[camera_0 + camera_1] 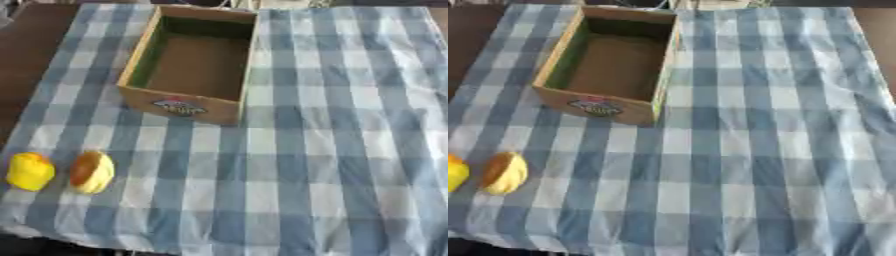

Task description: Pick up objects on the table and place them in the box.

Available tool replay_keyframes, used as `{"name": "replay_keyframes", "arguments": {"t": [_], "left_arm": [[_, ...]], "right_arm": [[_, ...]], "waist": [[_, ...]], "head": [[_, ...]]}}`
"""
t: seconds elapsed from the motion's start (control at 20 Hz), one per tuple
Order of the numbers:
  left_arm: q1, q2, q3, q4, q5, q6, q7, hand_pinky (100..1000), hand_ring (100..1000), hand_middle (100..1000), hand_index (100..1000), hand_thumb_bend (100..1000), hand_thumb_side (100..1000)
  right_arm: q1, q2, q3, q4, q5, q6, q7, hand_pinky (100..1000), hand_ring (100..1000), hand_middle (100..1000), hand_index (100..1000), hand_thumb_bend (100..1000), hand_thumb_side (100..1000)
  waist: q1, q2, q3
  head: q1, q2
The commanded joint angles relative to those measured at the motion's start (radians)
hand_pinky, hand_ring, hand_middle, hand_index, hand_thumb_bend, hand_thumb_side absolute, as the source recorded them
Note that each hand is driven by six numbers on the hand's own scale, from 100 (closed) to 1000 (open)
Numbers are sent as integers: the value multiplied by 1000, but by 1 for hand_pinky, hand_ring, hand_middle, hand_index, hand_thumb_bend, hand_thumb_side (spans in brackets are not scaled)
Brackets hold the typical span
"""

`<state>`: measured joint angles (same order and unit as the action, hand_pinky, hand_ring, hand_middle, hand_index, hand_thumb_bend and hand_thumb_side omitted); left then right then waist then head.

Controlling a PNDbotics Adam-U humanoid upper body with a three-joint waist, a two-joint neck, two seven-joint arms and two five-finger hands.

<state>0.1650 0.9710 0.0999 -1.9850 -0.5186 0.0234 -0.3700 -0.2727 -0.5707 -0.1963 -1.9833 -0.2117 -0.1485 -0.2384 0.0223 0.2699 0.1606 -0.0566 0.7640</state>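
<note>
An open cardboard box (180, 106) with a green inner wall and a brown floor stands on the far left part of the cloth; nothing shows inside it. Two small objects lie near the cloth's front left corner. The outer one is a yellow object (30, 171). Just to its right is a yellow and orange object (92, 172). They lie side by side, a little apart. Neither hand shows in either view.
A blue and white checked cloth (332, 150) covers the table. Dark brown table wood (26, 60) shows to the left of the cloth. The cloth's front edge runs along the bottom left.
</note>
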Motion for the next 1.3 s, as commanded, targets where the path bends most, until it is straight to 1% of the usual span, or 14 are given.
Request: {"name": "replay_keyframes", "arguments": {"t": [0.05, 0.2, 0.4, 0.5, 0.65, 0.75, 0.85, 1.1, 1.3], "left_arm": [[-22, 39, -14, -15, -6, 26, 24, 938, 900, 847, 941, 571, 100], [-33, 43, -40, -4, -11, 41, 13, 936, 904, 855, 941, 597, 100], [-30, 50, -53, 22, -23, 37, -27, 937, 905, 858, 947, 633, 100], [-22, 56, -46, 35, -53, 33, -43, 938, 907, 864, 955, 659, 100], [-16, 61, -31, 55, -130, 31, -47, 931, 905, 867, 970, 666, 100], [-21, 56, -27, 75, -176, 27, -22, 923, 897, 861, 967, 668, 100], [-30, 49, -30, 101, -180, 16, 19, 918, 891, 855, 963, 668, 100], [-69, 38, -58, 157, -138, -27, 98, 899, 877, 849, 953, 634, 100], [-108, 32, -91, 200, -88, -58, 115, 879, 866, 842, 938, 596, 100]], "right_arm": [[-14, -26, -5, -17, 1, 1, 1, 763, 776, 575, 718, 100, 565], [-15, -21, -5, -17, -1, 1, 1, 762, 777, 575, 718, 100, 569], [-14, -19, -6, -17, -1, 2, 1, 762, 777, 574, 718, 100, 571], [-13, -19, -6, -17, 0, 3, 0, 762, 777, 574, 718, 100, 574], [-12, -17, -5, -17, -1, 4, 1, 762, 777, 574, 718, 100, 577], [-12, -13, -4, -17, -1, 5, 2, 762, 777, 574, 717, 100, 578], [-12, -11, -4, -17, -2, 6, 3, 762, 777, 574, 717, 100, 579], [-11, -6, -3, -17, -4, 7, 3, 762, 777, 573, 717, 100, 583], [-13, -3, -2, -17, -6, 8, 5, 762, 776, 573, 717, 100, 583]], "waist": [[-2, -15, -5], [-5, -13, -12], [-7, -9, -16], [-6, -8, -14], [-4, -8, -10], [-4, -9, -9], [-6, -10, -12], [-8, -9, -20], [-8, -8, -28]], "head": [[7, -1], [11, -4], [15, -3], [15, -3], [17, -1], [20, -2], [23, -3], [33, -5], [38, -6]]}}
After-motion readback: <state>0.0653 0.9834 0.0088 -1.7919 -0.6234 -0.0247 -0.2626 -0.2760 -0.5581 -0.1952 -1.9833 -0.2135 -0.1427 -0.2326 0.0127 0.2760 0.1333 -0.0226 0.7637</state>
